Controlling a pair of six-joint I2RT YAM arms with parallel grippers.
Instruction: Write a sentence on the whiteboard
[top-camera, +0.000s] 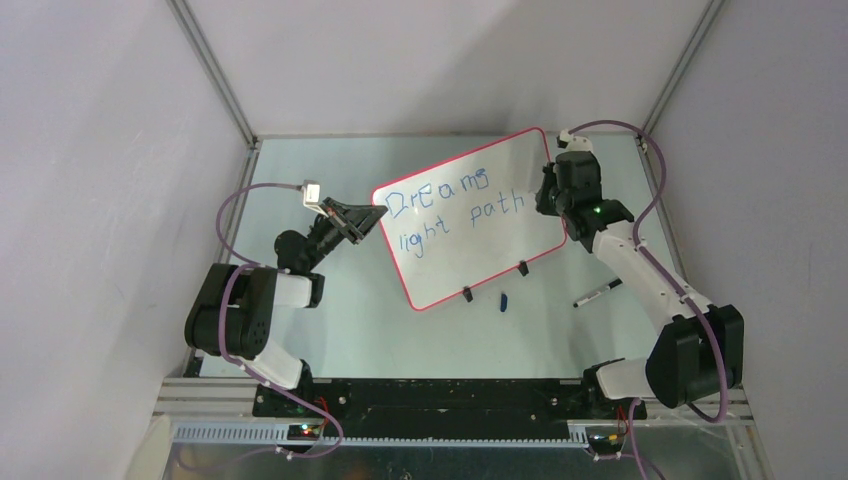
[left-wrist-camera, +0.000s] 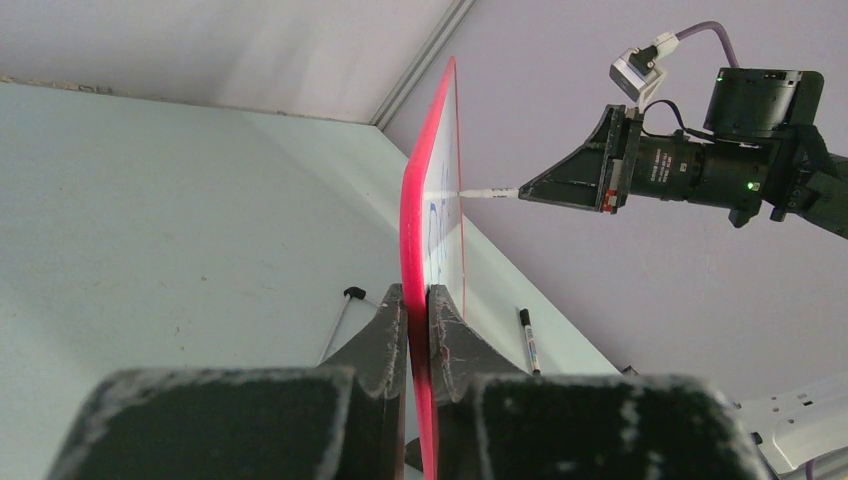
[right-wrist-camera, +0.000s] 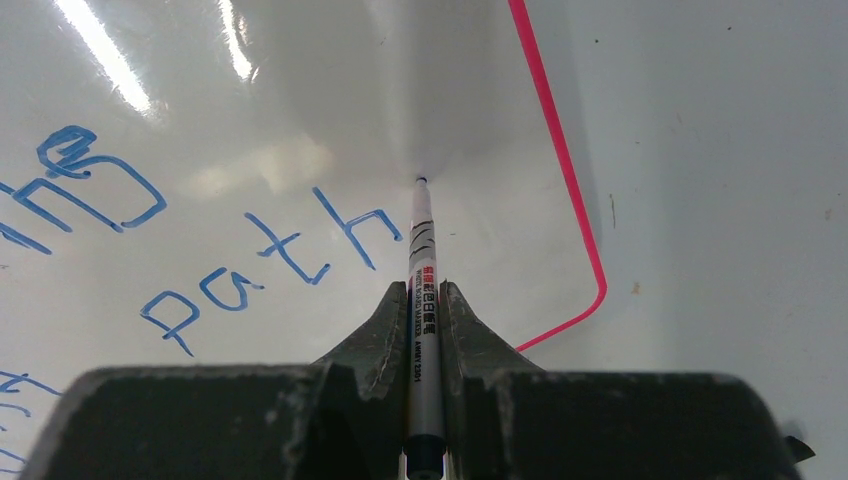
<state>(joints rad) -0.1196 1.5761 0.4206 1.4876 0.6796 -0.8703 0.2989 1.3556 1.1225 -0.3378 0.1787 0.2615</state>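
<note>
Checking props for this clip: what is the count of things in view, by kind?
whiteboard: 1
markers: 2 (held marker in the right end effector, loose marker on the table)
small blue cap: 1
Total: 4

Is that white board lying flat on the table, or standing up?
Standing up: the whiteboard sits on its black feet, and the left gripper pinches its red edge, seen edge-on and near vertical.

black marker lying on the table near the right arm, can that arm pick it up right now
Probably not yet: the right gripper is shut on a white-barrelled pen with its tip on the glossy white whiteboard. The black marker itself lies in the open beside that arm, nothing covering it.
</note>
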